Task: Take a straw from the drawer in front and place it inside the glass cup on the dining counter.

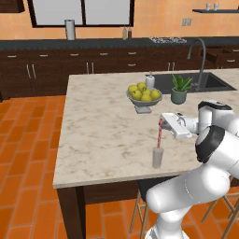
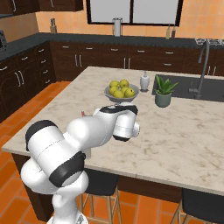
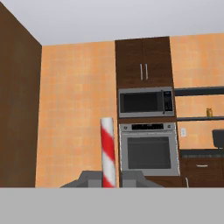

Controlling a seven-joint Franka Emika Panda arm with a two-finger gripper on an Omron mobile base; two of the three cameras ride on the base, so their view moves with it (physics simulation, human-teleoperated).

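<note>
Left base view: my pincer [image 1: 162, 122] holds straw [image 1: 159, 134] near its top. Straw stands straight up, low end in glass cup [image 1: 157, 158] right below, near dining counter [image 1: 98, 126] edge.
Right base view: my arm hides cup.
Hand view: fingers pinch straw [image 3: 107, 151] between them.

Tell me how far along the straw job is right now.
Fetching looks done: the pincer holds the red-and-white striped straw upright, its lower end reaching down into the glass cup near the front edge of the dining counter. In the hand view the straw sits between the fingertips. Left: let go and pull the arm away.
</note>
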